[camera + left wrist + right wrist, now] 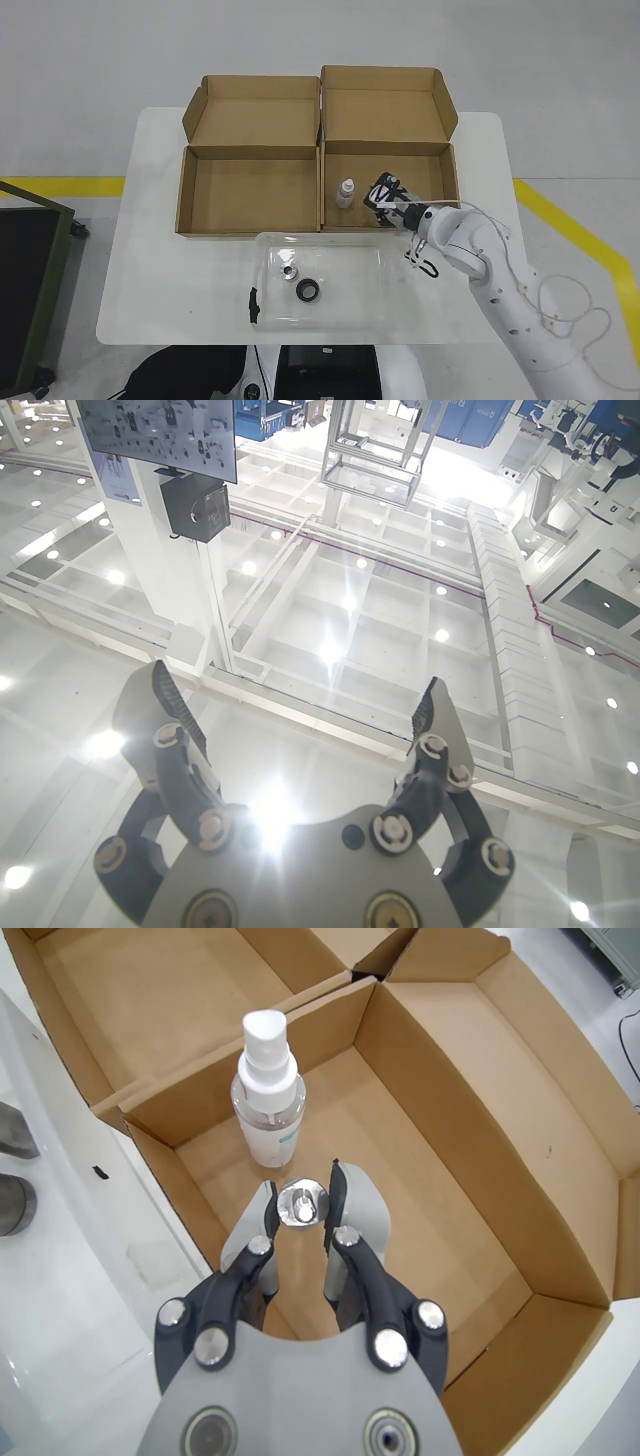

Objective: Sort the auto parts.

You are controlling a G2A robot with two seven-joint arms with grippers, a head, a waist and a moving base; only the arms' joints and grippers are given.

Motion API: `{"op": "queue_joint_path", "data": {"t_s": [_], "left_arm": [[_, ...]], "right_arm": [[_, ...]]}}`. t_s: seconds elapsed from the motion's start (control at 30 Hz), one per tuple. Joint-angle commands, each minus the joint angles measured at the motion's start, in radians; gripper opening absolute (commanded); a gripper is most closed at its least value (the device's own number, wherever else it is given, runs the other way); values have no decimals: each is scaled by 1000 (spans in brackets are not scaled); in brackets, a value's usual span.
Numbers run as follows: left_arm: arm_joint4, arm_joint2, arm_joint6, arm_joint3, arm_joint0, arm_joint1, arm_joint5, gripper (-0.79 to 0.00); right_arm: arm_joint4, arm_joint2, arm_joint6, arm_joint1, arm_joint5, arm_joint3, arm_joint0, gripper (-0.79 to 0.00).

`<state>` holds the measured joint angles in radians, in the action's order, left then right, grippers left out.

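1. You have a small round metal part (302, 1209), silver with a bright centre, clamped between the fingers of the right gripper (304, 1198).
2. The part is above the right cardboard box (450, 1103), just beside an upright spray bottle (268, 1098) standing there.
3. The left cardboard box (248, 190) adjoins it, lid open.
4. The clear tray (330, 238) before the boxes holds a small silver piece (289, 271) and a black ring (308, 290).
5. Your left gripper (297, 675) faces the ceiling, fingers spread wide.
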<state>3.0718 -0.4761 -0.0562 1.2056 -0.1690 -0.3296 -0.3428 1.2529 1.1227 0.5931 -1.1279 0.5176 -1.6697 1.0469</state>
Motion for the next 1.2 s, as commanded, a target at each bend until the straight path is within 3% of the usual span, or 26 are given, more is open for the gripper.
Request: {"op": "queue_joint_path", "data": {"t_s": [0.0,0.27,0.5,0.73,0.8,0.83,0.87,0.9,0.93,0.97,1.17], "left_arm": [[0,0,0,0,0,0,0,0],[0,0,0,0,0,0,0,0],[0,0,0,0,0,0,0,0],[0,0,0,0,0,0,0,0],[0,0,0,0,0,0,0,0],[0,0,0,0,0,0,0,0],[0,0,0,0,0,0,0,0],[0,0,0,0,0,0,0,0],[0,0,0,0,0,0,0,0],[0,0,0,0,0,0,0,0],[0,0,0,0,0,0,0,0]], "right_arm": [[0,-7,7,-2,-4,14,-11,-785],[8,-38,16,-10,-10,93,-48,-760],[24,-51,-2,-14,-19,126,-57,-468],[23,-66,-6,-20,-21,137,-70,-449],[20,-60,-8,-19,-23,122,-69,-409],[19,-54,-8,-18,-23,108,-65,-379],[20,-43,-7,-15,-23,86,-58,-274],[21,-37,-5,-14,-22,72,-54,-120],[21,-27,-2,-12,-19,52,-46,-28],[17,-11,-3,-8,-15,24,-36,0],[13,49,-17,7,23,-98,16,0]]}}
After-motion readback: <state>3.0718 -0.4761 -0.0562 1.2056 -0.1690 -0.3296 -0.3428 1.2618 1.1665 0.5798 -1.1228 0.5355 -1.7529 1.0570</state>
